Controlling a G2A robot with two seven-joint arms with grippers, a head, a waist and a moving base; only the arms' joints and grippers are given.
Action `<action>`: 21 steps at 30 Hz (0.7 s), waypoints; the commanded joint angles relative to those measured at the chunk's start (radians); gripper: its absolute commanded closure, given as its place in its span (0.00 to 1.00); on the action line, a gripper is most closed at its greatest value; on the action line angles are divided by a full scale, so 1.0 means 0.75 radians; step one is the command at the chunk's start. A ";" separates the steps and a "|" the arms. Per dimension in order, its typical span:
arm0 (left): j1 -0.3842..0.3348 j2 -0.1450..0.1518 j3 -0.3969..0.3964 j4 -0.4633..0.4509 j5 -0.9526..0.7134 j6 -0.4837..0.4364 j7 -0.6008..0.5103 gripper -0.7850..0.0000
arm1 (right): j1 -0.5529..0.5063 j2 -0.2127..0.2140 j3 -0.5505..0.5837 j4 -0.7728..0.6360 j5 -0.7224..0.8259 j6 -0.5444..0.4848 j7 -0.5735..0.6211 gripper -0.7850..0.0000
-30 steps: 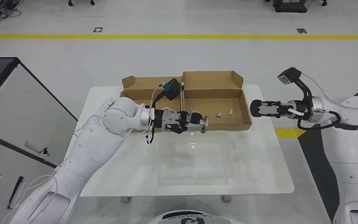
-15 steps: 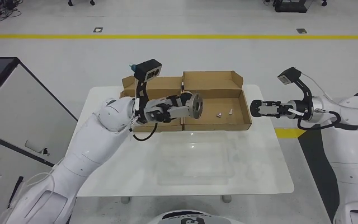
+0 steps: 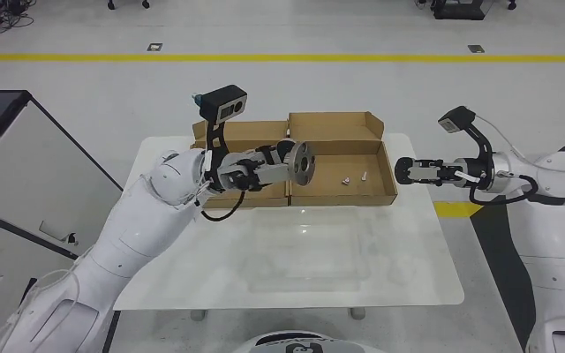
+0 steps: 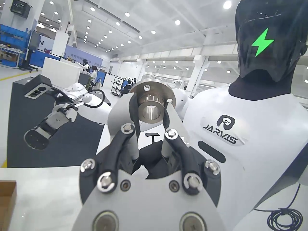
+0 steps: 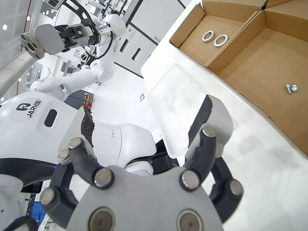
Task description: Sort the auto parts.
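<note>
A: On table (image 3: 397, 256): left box (image 3: 231, 134), right box (image 3: 340, 163), touching. L gripper (image 3: 287, 168)?
B: Raised by their shared wall, clamped on flanged hub (image 3: 302, 162). R gripper (image 3: 404, 169) off table's edge, fingers spread.
A: Small bits?
B: Two rings (image 5: 203, 37) in left box, bolts (image 3: 353, 177) in right.

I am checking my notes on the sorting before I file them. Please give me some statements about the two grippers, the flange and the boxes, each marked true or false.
1. The left gripper is shut on the metal flange. True.
2. The metal flange rests on the table. False: it is held in the air, above the table.
3. The right gripper is open and holds nothing. True.
4. The two rings and the two bolts lie in one box. False: the rings lie in one cardboard box, the bolts in the neighbouring box.
</note>
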 commanded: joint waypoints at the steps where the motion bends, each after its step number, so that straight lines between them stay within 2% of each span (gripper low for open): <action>1: 0.000 0.000 0.000 0.000 0.000 0.000 0.000 1.00 | 0.000 0.000 0.000 0.000 0.000 0.000 0.000 0.00; 3: 0.017 -0.003 -0.003 -0.019 -0.004 0.017 0.038 1.00 | 0.000 0.000 0.000 0.000 0.000 0.000 0.000 0.00; 10: 0.067 -0.035 -0.002 -0.060 -0.204 -0.060 0.177 1.00 | 0.000 0.000 0.000 0.000 0.000 0.000 0.000 0.00; 21: 0.099 -0.096 -0.028 -0.157 -0.733 -0.034 0.034 1.00 | 0.000 0.000 0.000 0.000 0.000 0.000 0.000 0.00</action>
